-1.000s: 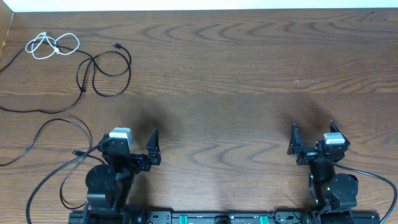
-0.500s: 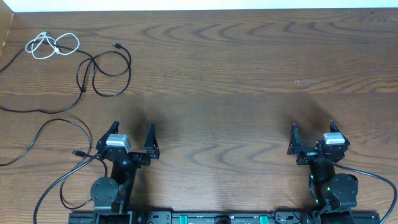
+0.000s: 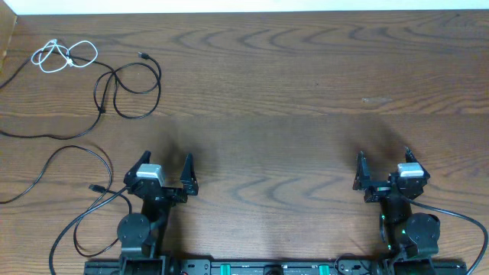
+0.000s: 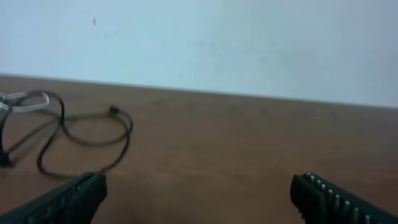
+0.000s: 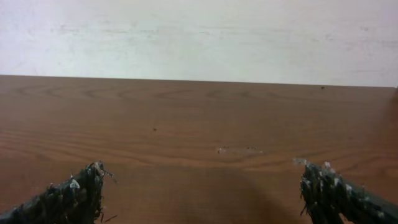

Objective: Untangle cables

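Left end effector (image 3: 165,163) and right end effector (image 3: 383,157) sit spread, empty; left should pinch the black cable (image 3: 102,109) far-left, near its plug.

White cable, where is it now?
Overhead view: the white cable lies coiled in the far left corner, left of the looped black cable.

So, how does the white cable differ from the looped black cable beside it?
The white cable is bunched in small tight loops; the black cable lies in wide loose ones. The white cable takes less room than the black cable, and it lies nearer the far left corner. Both lie flat and untouched.
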`<state>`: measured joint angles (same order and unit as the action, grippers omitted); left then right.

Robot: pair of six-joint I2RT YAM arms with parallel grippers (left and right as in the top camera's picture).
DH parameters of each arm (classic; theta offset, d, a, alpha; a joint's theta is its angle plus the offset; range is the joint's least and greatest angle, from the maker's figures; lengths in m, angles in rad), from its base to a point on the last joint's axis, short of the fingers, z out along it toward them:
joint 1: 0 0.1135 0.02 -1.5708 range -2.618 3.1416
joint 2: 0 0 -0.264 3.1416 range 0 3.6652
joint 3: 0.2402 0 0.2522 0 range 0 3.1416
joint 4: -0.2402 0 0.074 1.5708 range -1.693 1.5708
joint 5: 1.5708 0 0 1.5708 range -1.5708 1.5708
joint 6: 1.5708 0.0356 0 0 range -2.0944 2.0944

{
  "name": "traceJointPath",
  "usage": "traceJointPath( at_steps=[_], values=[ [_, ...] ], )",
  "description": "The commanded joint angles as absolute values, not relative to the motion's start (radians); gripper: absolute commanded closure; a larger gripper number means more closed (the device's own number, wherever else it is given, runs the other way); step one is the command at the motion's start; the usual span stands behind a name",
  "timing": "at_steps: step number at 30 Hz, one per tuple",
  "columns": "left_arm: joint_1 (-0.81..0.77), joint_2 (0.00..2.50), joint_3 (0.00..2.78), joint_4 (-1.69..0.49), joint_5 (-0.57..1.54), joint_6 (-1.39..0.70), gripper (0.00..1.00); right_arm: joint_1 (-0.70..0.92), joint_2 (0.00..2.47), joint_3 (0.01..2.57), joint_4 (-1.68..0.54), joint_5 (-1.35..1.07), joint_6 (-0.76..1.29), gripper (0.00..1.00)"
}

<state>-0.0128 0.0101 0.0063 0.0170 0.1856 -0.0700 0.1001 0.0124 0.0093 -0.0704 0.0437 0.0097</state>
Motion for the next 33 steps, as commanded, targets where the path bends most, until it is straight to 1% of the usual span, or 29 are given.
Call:
traceJointPath(
  at_steps=[1, 33],
  values=[
    [-0.007, 0.001, 0.004, -0.055, 0.19, -0.041, 0.0, 0.093, 0.006, 0.005, -0.072, 0.042, -0.005, 0.01],
    [-0.007, 0.001, 0.004, -0.062, 0.164, 0.004, 0.0, 0.093, 0.006, 0.005, -0.072, 0.042, -0.005, 0.01]
  ],
)
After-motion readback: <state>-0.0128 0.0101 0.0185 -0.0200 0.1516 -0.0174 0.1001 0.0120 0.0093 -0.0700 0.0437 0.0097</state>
